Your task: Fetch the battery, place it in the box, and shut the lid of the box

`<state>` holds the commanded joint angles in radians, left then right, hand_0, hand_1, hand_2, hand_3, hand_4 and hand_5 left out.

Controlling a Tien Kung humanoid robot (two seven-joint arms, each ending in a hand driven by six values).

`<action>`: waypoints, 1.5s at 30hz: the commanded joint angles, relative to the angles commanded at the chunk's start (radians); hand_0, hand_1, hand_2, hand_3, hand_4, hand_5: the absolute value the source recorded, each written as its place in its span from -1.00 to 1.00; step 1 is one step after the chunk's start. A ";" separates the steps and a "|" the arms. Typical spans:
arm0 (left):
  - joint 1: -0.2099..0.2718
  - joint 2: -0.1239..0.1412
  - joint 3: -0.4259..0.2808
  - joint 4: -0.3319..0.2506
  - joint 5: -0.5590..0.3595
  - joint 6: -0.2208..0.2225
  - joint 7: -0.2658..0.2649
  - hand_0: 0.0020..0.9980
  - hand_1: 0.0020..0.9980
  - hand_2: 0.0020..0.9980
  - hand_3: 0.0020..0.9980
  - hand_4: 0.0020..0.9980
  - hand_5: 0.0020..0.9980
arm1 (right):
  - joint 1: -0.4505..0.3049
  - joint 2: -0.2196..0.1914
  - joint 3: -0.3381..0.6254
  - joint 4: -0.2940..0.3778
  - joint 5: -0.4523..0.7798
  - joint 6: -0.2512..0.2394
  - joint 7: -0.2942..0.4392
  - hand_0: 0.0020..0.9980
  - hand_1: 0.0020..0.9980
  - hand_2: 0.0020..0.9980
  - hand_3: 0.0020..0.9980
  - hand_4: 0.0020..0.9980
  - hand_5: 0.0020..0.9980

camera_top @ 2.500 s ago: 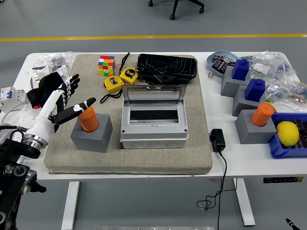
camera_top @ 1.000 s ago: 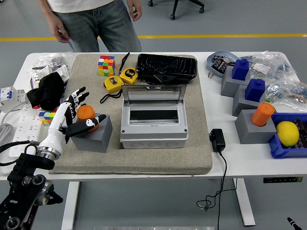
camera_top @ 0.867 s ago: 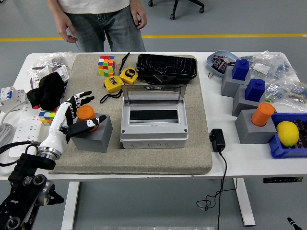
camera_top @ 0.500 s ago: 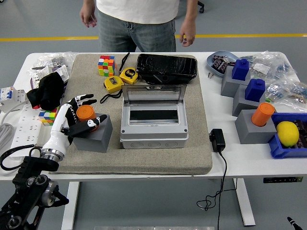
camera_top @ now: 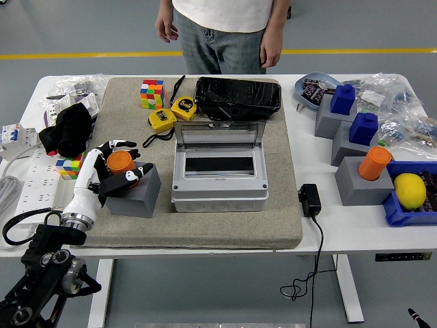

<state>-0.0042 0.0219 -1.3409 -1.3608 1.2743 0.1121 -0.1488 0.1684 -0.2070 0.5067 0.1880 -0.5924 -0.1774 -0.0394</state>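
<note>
— Where's the battery point(camera_top: 120, 162) from where you stand?

— It's the orange cylinder standing upright in the grey block point(camera_top: 132, 192), on the left part of the beige mat point(camera_top: 280, 205). The left hand point(camera_top: 108, 171) is closing round it: fingers point(camera_top: 124, 144) reach past its far side and the thumb is on the near side, but it's not gripped yet, and it sits in the block's socket.

— And the box point(camera_top: 218, 168)?

— Grey, in the middle of the mat, just right of the block. Its clear lid point(camera_top: 218, 129) stands raised along the far edge, so the inside is open.

— Anyone else about?

— 1 person point(camera_top: 220, 27) at the far side of the tabletop point(camera_top: 341, 229), arms hanging down, hands touching nothing. There's a second orange cylinder point(camera_top: 373, 162) in another grey block on the right, well apart from the hand. I can see only a fingertip of the right hand, in the bottom right corner.
</note>
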 joint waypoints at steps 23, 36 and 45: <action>-0.013 0.009 0.021 -0.007 -0.014 0.066 -0.009 -0.79 -0.70 -0.73 -0.74 1.00 -1.00 | -0.001 -0.002 -0.015 0.001 0.011 0.001 0.000 0.43 0.35 0.45 0.60 1.00 1.00; -0.035 0.011 0.036 -0.013 -0.046 0.106 -0.024 -0.82 -0.80 -0.79 -0.79 1.00 -1.00 | 0.000 -0.003 -0.017 0.000 0.015 0.000 -0.001 0.43 0.35 0.45 0.60 1.00 1.00; -0.040 0.012 0.041 -0.013 -0.061 0.127 -0.035 -0.83 -0.83 -0.81 -0.81 1.00 -1.00 | 0.002 -0.003 -0.013 0.000 0.013 0.000 -0.001 0.43 0.35 0.45 0.60 1.00 1.00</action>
<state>-0.0439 0.0335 -1.2999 -1.3734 1.2128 0.2392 -0.1837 0.1706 -0.2104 0.4940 0.1883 -0.5789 -0.1774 -0.0404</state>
